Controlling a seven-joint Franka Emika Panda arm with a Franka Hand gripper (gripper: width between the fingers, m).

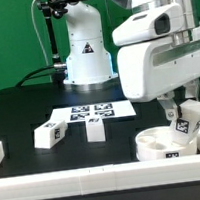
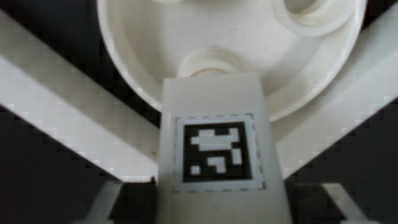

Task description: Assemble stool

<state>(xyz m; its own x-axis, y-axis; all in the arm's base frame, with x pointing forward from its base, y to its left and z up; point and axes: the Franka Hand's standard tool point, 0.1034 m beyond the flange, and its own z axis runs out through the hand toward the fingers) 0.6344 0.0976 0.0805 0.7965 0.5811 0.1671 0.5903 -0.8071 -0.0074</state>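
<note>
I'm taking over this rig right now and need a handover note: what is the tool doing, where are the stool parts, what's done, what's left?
The tool is shut on one leg, held tilted over the seat, its end at a socket.
Two other legs lie loose on the table near the marker board.
Done: no leg visibly fitted.
Left: this leg, then the other two.

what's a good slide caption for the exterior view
pincer holds a tagged leg tilted over the round seat, two loose legs near the marker board
</note>
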